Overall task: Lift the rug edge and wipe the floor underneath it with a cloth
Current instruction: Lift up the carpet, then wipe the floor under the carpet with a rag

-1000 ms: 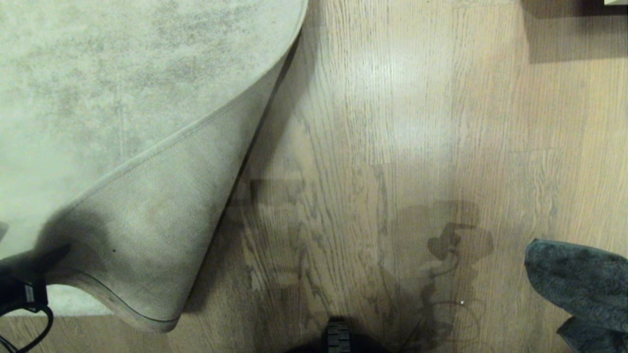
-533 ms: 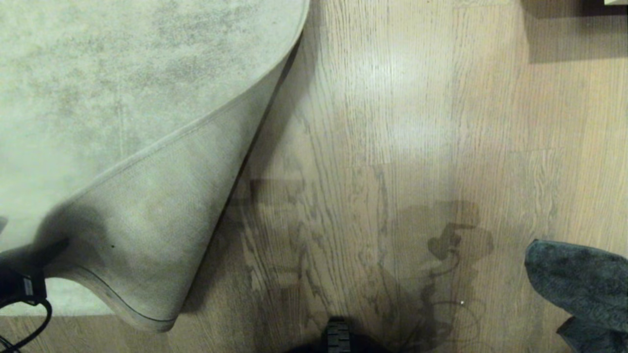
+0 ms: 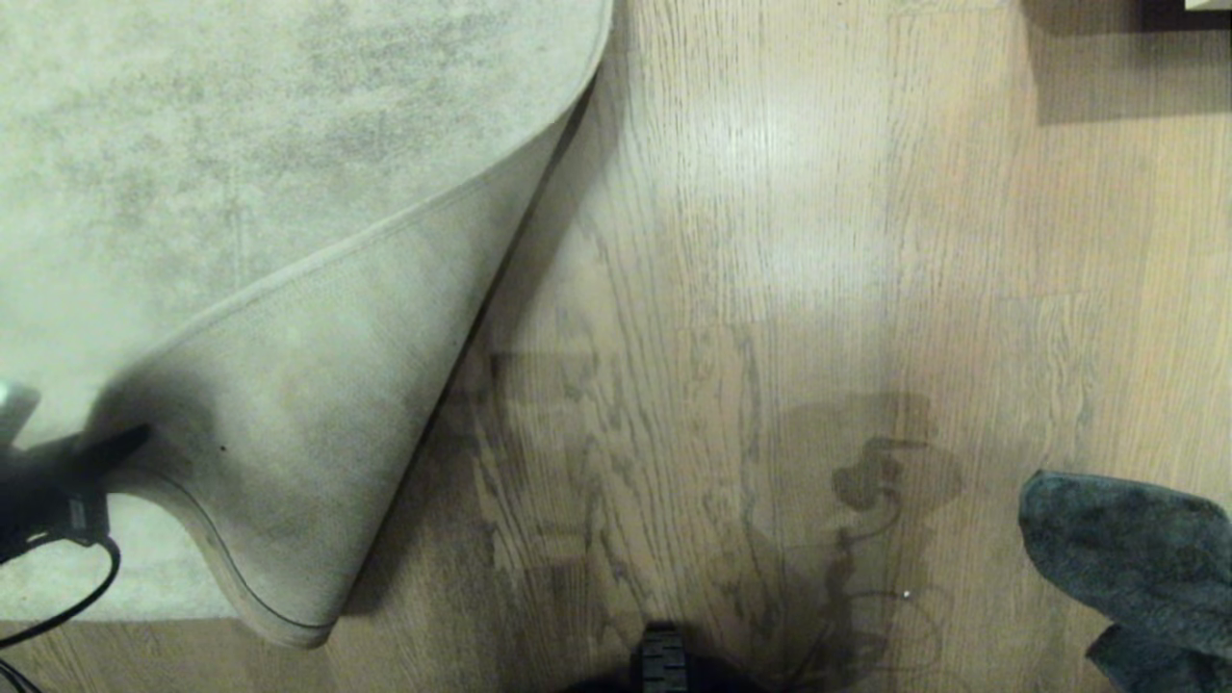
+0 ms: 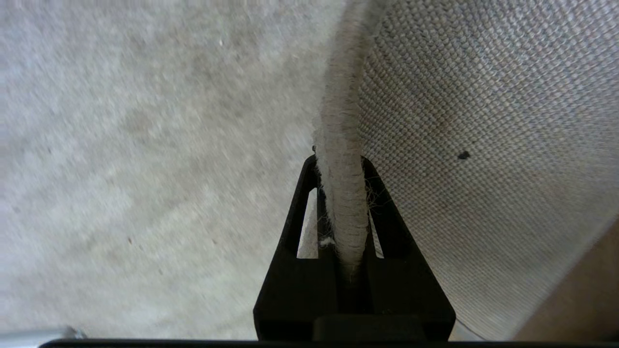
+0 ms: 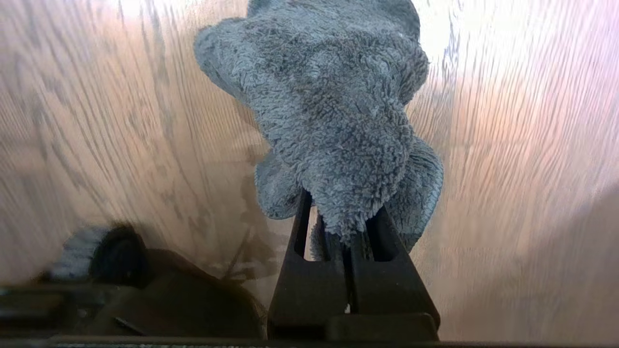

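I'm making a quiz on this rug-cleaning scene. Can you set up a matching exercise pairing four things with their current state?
Things:
1. rug
2. cloth
3. left gripper
4. floor

States:
A. bare wood planks, exposed beside the folded-back corner
B. shut on the trimmed rug edge
C. corner folded over, woven backing showing
D. pinched in the right gripper, hanging above the floor

Pairs: 1-C, 2-D, 3-B, 4-A

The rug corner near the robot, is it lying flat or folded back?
Folded back: the rug shows its woven backing, and the left gripper is shut on its edge.
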### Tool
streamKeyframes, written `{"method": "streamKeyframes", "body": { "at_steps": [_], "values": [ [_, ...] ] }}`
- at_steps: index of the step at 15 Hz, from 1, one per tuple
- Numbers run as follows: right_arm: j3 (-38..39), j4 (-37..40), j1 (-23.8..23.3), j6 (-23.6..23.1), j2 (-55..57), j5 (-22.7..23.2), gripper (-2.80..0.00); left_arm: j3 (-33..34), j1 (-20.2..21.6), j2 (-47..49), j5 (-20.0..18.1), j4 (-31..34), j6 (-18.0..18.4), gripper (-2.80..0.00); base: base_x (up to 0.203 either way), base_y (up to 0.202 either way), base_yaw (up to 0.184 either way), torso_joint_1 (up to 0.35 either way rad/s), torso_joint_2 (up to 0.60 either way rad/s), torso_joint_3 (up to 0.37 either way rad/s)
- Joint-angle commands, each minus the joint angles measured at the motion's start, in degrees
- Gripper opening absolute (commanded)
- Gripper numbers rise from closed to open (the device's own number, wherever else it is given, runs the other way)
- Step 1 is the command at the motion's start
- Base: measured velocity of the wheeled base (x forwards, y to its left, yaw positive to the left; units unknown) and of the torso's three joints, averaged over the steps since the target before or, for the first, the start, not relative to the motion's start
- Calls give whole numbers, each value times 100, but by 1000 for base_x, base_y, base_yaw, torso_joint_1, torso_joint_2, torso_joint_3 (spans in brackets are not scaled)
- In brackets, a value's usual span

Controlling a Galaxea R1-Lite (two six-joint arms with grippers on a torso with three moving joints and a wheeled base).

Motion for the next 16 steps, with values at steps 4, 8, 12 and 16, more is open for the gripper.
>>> {"method": "streamKeyframes", "body": {
  "at_steps": [4, 8, 12, 16],
  "values": [
    [-295, 54, 13, -105, 207, 213, -280, 451, -7, 1086, -20, -1486, 17, -280, 0, 0, 0, 0, 0, 0],
    [-950, -222, 193, -113, 1688, 597, -280, 751, -7, 1225, -12, -1847, 14, -280, 0, 0, 0, 0, 0, 0],
    [-1630, -1368, 605, -144, 3951, 905, -280, 771, -7, 1208, -3, -1847, 23, -280, 0, 0, 0, 0, 0, 0],
    [-2336, -2607, 1875, -167, 6202, 1027, -280, 788, -7, 1183, -3, -1856, 34, -280, 0, 0, 0, 0, 0, 0]
  ]
}}
